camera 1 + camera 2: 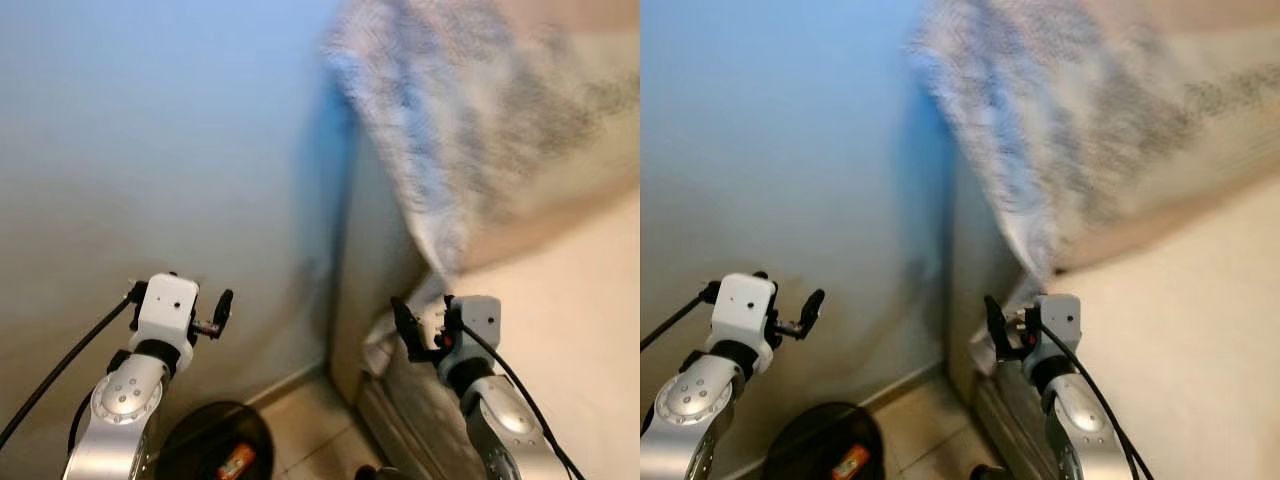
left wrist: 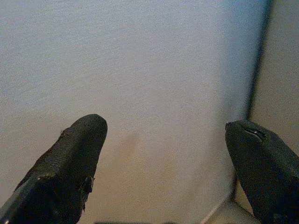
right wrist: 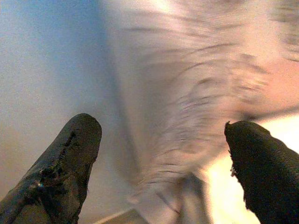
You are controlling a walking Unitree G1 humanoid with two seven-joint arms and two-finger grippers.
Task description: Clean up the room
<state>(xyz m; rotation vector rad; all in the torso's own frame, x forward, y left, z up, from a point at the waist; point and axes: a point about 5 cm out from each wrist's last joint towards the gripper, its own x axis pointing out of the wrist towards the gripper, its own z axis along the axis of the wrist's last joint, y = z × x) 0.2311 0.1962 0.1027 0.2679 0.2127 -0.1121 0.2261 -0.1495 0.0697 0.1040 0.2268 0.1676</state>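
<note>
- Fingers spread on both — left gripper (image 2: 163,172) faces bare wall (image 1: 150,150), right gripper (image 3: 159,168) faces patterned cloth (image 1: 470,130) draped over the bed edge; I hold nothing.
- Cleanup looks unstarted — black bin (image 1: 205,440) sits low by the wall.

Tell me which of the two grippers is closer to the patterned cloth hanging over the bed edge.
The right gripper: it is raised just beside the patterned cloth at the bed's edge. The left gripper faces the bare wall, farther off.
</note>
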